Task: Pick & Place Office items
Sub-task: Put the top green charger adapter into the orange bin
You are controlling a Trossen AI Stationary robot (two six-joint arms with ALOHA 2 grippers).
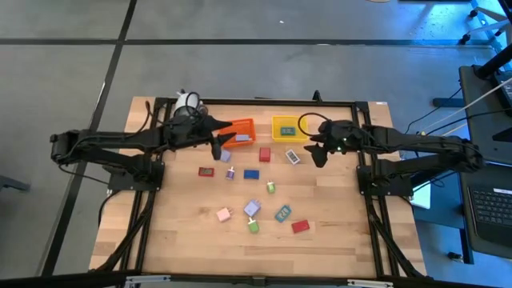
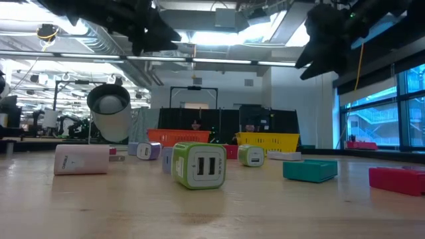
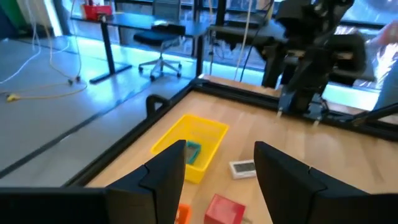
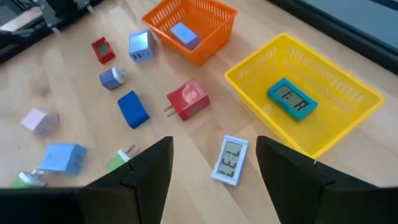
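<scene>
Several small office items lie scattered on the wooden table (image 1: 336, 240): a red plug block (image 4: 186, 99), a blue block (image 4: 132, 109), a white flat one (image 4: 229, 159), a pink one (image 1: 224, 214), a teal one (image 1: 282, 214) and a green one (image 2: 199, 164). A blue item (image 4: 183, 34) lies in the orange bin (image 1: 240, 130). A teal item (image 4: 292, 99) lies in the yellow bin (image 1: 286, 128). My left gripper (image 1: 223, 138) hangs open beside the orange bin. My right gripper (image 1: 314, 152) hangs open near the yellow bin, above the white item. Neither holds anything.
A white cylindrical object (image 1: 186, 102) stands at the far left corner, behind the left arm. Both bins sit side by side at the table's far edge. A black frame (image 1: 364, 160) runs along the table's sides. Bare wood lies along the near edge.
</scene>
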